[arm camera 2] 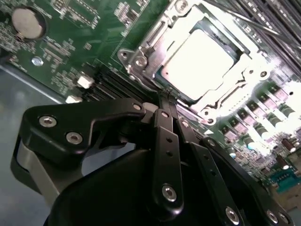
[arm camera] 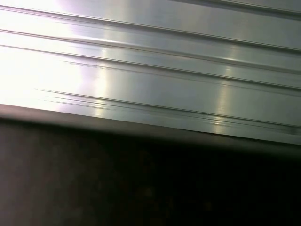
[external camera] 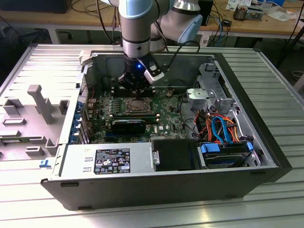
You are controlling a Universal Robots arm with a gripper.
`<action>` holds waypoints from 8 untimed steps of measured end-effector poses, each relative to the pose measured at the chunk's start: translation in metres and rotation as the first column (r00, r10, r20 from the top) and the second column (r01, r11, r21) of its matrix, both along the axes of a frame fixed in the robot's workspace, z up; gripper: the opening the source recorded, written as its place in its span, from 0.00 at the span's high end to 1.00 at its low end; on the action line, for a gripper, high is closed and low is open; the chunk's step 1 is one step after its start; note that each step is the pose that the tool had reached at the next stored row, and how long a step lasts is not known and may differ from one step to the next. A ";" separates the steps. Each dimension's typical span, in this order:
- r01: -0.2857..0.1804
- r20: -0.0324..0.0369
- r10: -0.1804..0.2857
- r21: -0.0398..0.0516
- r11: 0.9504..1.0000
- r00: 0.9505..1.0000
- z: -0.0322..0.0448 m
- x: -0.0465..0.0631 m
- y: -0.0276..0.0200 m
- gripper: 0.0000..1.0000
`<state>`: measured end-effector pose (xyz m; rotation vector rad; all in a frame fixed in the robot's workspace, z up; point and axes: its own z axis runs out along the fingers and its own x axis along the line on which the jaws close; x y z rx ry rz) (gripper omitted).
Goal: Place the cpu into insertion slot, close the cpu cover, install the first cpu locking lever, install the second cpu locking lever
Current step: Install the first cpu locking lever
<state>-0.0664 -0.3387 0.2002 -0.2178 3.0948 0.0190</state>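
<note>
The cpu (arm camera 2: 200, 63) lies flat in the insertion slot (arm camera 2: 135, 60) on the green motherboard, its silver top glaring under light. The silvery cpu cover (arm camera 2: 217, 100) lies down around it, framing the chip. My gripper (arm camera 2: 165, 100) is shut, its black fingers pressed together with the tips right at the socket's near edge; whether they touch a locking lever I cannot tell. In the exterior view the gripper (external camera: 137, 91) hangs inside the open computer case, just behind the cpu (external camera: 137, 105).
A black card (external camera: 129, 126) sits in front of the socket. The power supply (external camera: 107, 161) and a drive bay (external camera: 223, 154) with orange and blue cables (external camera: 218, 126) line the case front and right. A grey fixture (external camera: 38, 109) stands on the ribbed table.
</note>
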 end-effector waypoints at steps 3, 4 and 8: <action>-0.001 0.000 0.001 0.000 1.000 1.000 0.0000 0.005 0.0003 0.89; -0.001 0.000 0.001 0.000 1.000 1.000 0.0000 0.007 0.0004 0.89; -0.003 0.000 0.003 0.002 1.000 1.000 0.0001 0.009 0.0028 0.89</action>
